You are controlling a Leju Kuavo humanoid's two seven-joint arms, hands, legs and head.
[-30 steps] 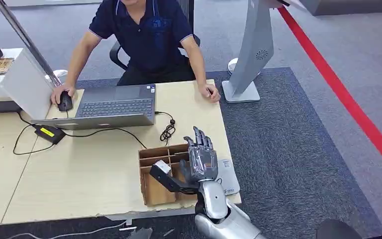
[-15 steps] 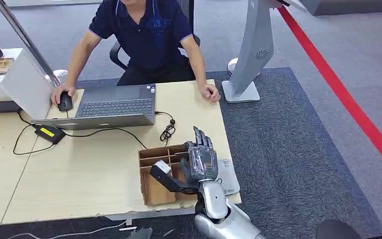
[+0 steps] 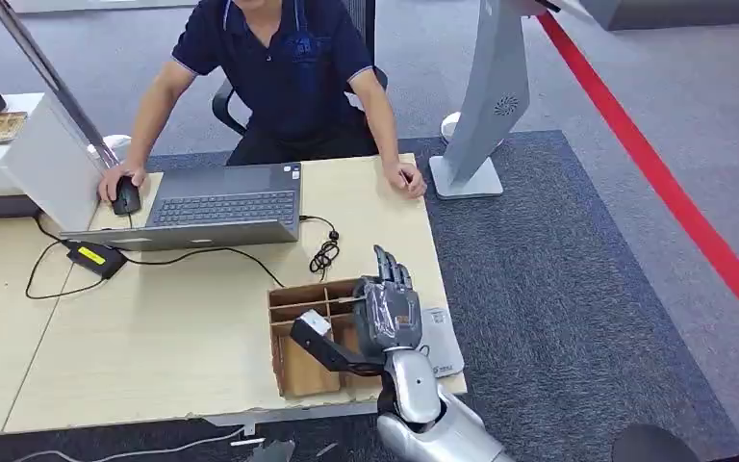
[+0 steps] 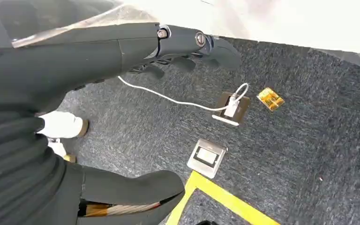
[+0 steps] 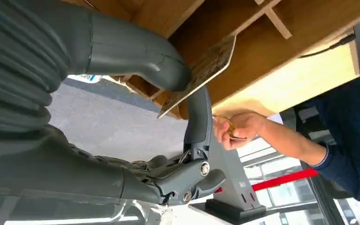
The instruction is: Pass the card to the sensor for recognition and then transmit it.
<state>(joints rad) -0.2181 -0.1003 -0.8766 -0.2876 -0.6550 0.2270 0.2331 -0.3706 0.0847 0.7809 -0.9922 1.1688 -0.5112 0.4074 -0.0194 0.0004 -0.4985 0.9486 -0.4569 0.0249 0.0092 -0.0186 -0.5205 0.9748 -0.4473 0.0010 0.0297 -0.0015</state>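
My right hand [image 3: 385, 313] hovers over a wooden divided box [image 3: 293, 366] at the table's front right corner. In the right wrist view its grey thumb [image 5: 140, 51] and a dark finger [image 5: 198, 112] pinch a thin brownish card [image 5: 205, 68], which stands at the box's compartments [image 5: 243, 37]. A tall grey sensor stand [image 3: 489, 106] rises from the carpet beyond the table's right end. My left hand [image 4: 168, 44] hangs beside my body above the floor, fingers stretched out and holding nothing.
A person in a dark shirt sits behind the table [image 3: 173, 337] with one hand on a mouse [image 3: 126, 197] and the other [image 3: 406, 178] near the table's right edge. A laptop [image 3: 216, 207], cables [image 3: 323, 255] and a flat white device [image 3: 443, 348] lie on it. A red line [image 3: 674, 192] crosses the carpet.
My right hand has sunk very slightly toward the box. Its fingers and thumb have also drawn closer together. Otherwise nothing has visibly moved.
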